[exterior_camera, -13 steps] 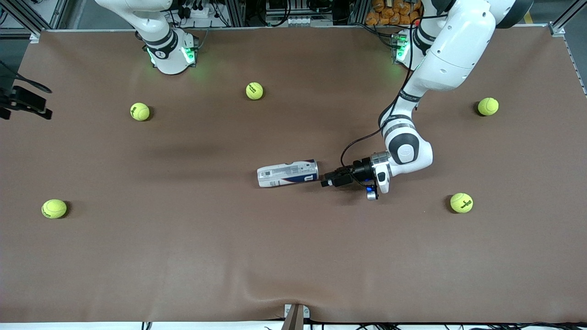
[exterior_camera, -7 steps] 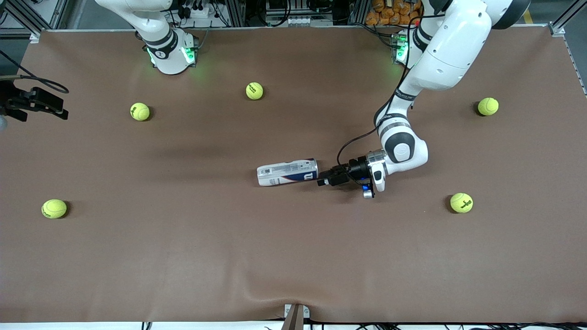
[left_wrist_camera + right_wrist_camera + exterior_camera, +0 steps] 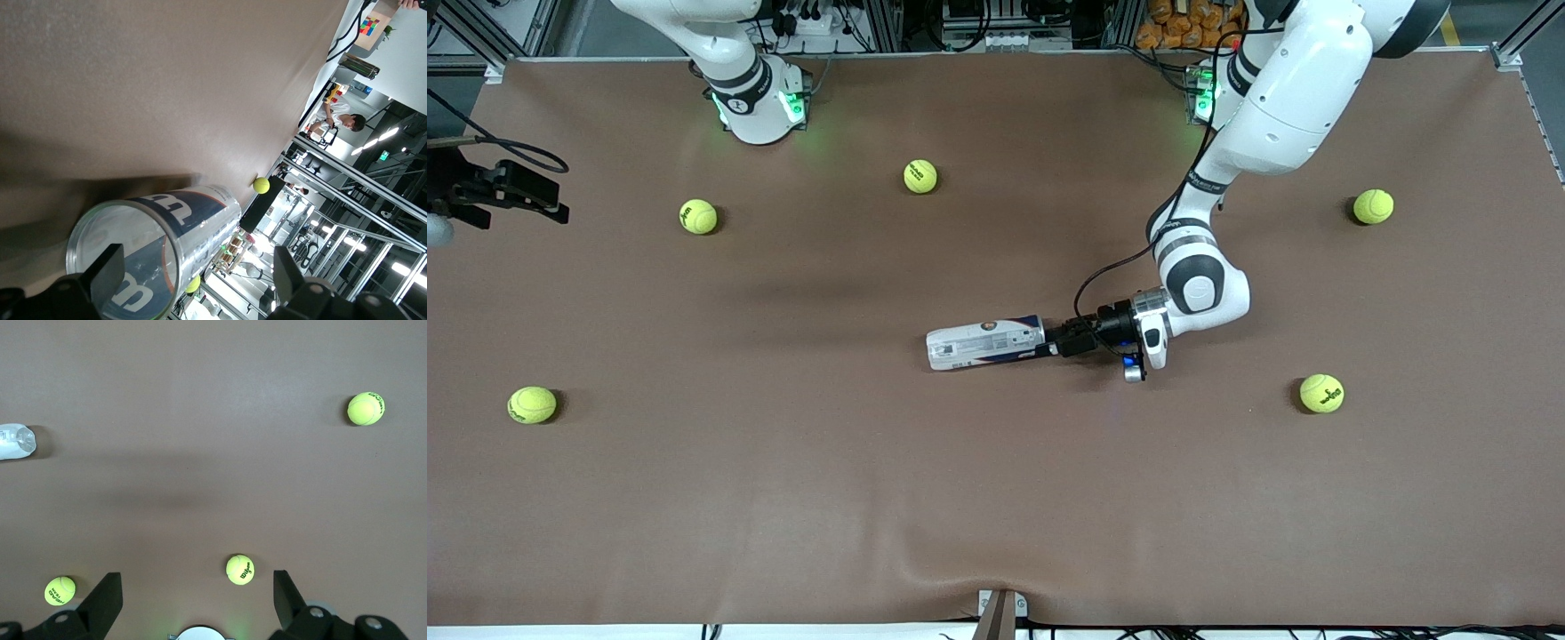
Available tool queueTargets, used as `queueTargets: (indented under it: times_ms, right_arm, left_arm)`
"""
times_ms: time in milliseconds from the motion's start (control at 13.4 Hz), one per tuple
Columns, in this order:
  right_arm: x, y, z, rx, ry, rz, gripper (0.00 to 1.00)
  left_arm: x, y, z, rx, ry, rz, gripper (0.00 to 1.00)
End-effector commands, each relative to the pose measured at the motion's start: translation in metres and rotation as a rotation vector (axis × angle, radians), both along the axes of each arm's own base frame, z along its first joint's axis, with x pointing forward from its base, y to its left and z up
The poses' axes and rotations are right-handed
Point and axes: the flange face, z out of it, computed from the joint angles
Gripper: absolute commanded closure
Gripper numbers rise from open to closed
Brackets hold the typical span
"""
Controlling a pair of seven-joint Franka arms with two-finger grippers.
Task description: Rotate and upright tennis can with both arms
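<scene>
The left arm's black two-finger gripper [image 3: 1047,344] sits low at the rimmed end of the slim white-and-navy cylindrical tennis can [image 3: 985,345], which lies on its side on the brown table [image 3: 996,498] near the middle. In the left wrist view the fingers [image 3: 107,270] stand apart, one overlapping the can's clear, silver-rimmed end [image 3: 123,257] and the other off to its right, but whether they touch it I cannot tell.

To do this step well, I judge the gripper should seat evenly on the rim before closing, since a round tube on a flat cloth will likely roll or skid away if pushed off-centre. A firm, centred hold at this end would let the can pivot about its opposite end as it is raised.

From the can, the right arm's black two-finger gripper [image 3: 525,197] hangs well away over the table edge at the right arm's end, its fingers [image 3: 100,600] spread and holding nothing; it will probably be wanted at the can's free end to steady it.

Five yellow-green tennis balls lie scattered well apart from the can, the closest [image 3: 1321,393] toward the left arm's end.
</scene>
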Motion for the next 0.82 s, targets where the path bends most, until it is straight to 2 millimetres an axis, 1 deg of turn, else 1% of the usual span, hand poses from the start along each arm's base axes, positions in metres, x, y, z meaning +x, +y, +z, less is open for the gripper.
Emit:
queueTargets:
  times_ms: [0, 149, 224, 298, 447, 522, 671, 746]
  right_arm:
    - [-0.008, -0.002, 0.007, 0.006, -0.005, -0.022, 0.0]
    - [-0.008, -0.007, 0.009, 0.004, -0.011, -0.047, 0.0]
    - [-0.009, -0.012, 0.009, 0.003, -0.01, -0.089, 0.0]
    - [-0.008, -0.015, 0.01, 0.0, -0.013, -0.121, 0.0]
    - [-0.008, -0.018, 0.014, 0.009, -0.023, -0.162, 0.0]
    - [-0.008, -0.019, 0.014, 0.015, -0.023, -0.166, 0.0]
    - [-0.007, -0.018, 0.022, 0.014, -0.041, -0.162, 0.0]
    - [-0.007, -0.019, 0.025, 0.012, -0.046, -0.163, 0.0]
  left_arm:
    - [0.001, -0.008, -0.001, -0.006, -0.01, 0.012, 0.12]
    - [0.006, -0.011, 0.001, -0.013, -0.014, 0.015, 0.34]
    - [0.006, -0.017, -0.002, -0.016, -0.012, 0.008, 0.45]
    - [0.007, -0.021, -0.002, -0.019, -0.015, 0.005, 0.59]
    - [0.014, -0.023, 0.003, -0.028, -0.022, 0.009, 1.0]
    - [0.019, -0.025, 0.009, -0.033, -0.029, 0.01, 1.0]
    - [0.029, -0.03, 0.02, -0.044, -0.035, 0.005, 1.0]
    - [0.031, -0.035, 0.027, -0.051, -0.039, 0.001, 1.0]
